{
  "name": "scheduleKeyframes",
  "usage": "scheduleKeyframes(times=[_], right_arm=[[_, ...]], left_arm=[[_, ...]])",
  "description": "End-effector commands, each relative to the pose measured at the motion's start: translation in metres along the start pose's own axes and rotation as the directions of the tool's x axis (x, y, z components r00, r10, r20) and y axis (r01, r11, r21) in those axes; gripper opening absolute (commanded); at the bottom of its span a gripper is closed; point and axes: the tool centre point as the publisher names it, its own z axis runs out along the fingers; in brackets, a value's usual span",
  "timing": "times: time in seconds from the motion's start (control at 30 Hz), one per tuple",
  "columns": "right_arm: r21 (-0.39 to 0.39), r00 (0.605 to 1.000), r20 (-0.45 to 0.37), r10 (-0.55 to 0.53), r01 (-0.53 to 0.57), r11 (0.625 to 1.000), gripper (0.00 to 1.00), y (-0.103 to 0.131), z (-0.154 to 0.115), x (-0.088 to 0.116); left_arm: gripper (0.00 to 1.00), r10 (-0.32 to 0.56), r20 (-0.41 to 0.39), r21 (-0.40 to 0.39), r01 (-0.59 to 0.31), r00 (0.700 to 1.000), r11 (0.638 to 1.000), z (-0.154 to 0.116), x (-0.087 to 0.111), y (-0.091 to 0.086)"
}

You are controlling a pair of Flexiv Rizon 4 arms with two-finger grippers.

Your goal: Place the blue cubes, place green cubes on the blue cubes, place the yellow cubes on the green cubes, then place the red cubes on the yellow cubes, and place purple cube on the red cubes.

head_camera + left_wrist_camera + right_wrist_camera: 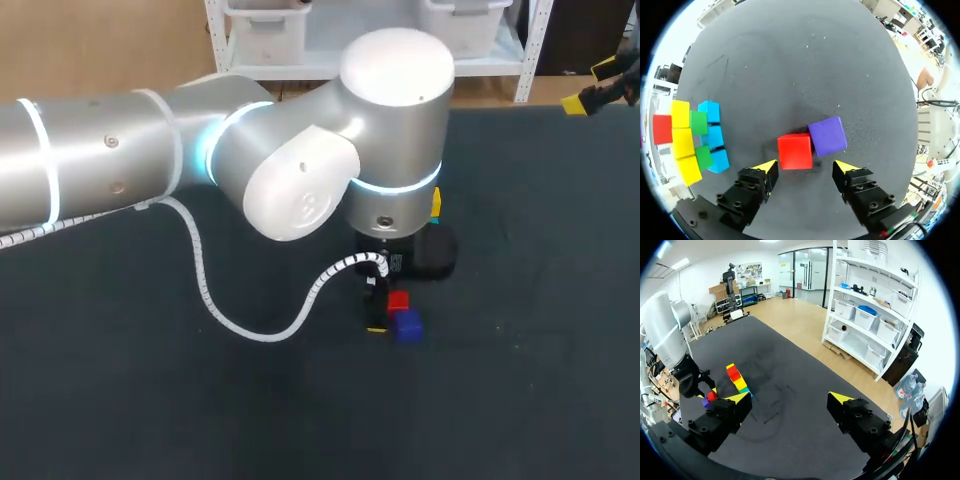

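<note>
- Got left end effector released, hovering over red cube snug against purple cube.
- Got right end effector released too, near table's far right corner.

A loose red cube sits flat near the table's middle. It touches a purple cube, which is slightly turned, just nearer and to the right. Farther off stands the stack: three blue cubes at the base, green cubes on them, three yellow cubes above, and a top red cube.
</note>
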Motion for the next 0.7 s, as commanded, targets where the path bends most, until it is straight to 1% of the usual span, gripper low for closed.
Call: scheduleKeyframes(times=[0.03, 0.07, 0.1, 0.23, 0.3, 0.4, 0.5, 0.57, 0.63, 0.7], right_arm=[[-0.005, 1.000, 0.003, -0.001, 0.001, 1.000, 1.00, -0.0014, 0.0010, 0.0000], [-0.005, 1.000, 0.003, -0.001, 0.001, 1.000, 1.00, -0.0014, 0.0010, 0.0000], [-0.005, 1.000, 0.003, -0.001, 0.001, 1.000, 1.00, -0.0014, 0.0010, 0.0000], [-0.005, 1.000, 0.003, -0.001, 0.001, 1.000, 1.00, -0.0014, 0.0010, 0.0000], [-0.005, 1.000, 0.003, -0.001, 0.001, 1.000, 1.00, -0.0014, 0.0010, 0.0000], [-0.005, 1.000, 0.003, -0.001, 0.001, 1.000, 1.00, -0.0014, 0.0010, 0.0000], [-0.005, 1.000, 0.003, -0.001, 0.001, 1.000, 1.00, -0.0014, 0.0010, 0.0000], [-0.005, 1.000, 0.003, -0.001, 0.001, 1.000, 1.00, -0.0014, 0.0010, 0.0000], [-0.005, 1.000, 0.003, -0.001, 0.001, 1.000, 1.00, -0.0014, 0.0010, 0.0000], [-0.005, 1.000, 0.003, -0.001, 0.001, 1.000, 1.00, -0.0014, 0.0010, 0.0000]], left_arm=[[0.60, 0.004, 0.002, -0.009, -0.004, 1.000, 1.000, -0.0041, -0.0023, 0.0016], [0.56, 0.009, 0.003, -0.010, -0.009, 1.000, 1.000, -0.0047, -0.0025, 0.0019], [0.56, 0.013, 0.013, -0.009, -0.013, 1.000, 1.000, -0.0049, -0.0028, 0.0021], [0.66, 0.016, 0.023, -0.003, -0.016, 1.000, 1.000, -0.0038, -0.0028, 0.0041], [0.66, 0.012, 0.019, 0.000, -0.012, 1.000, 1.000, -0.0026, -0.0025, 0.0050], [0.62, 0.007, 0.031, -0.005, -0.007, 0.999, 1.000, -0.0021, -0.0024, 0.0053], [0.48, -0.001, 0.047, -0.020, 0.002, 0.999, 1.000, -0.0022, -0.0024, 0.0056], [0.43, 0.001, 0.049, -0.019, 0.000, 0.999, 1.000, -0.0021, -0.0026, 0.0060], [0.42, 0.003, 0.066, -0.017, -0.002, 0.998, 1.000, -0.0009, -0.0036, 0.0066], [0.39, 0.005, 0.064, -0.015, -0.004, 0.998, 1.000, 0.0004, -0.0047, 0.0071]])
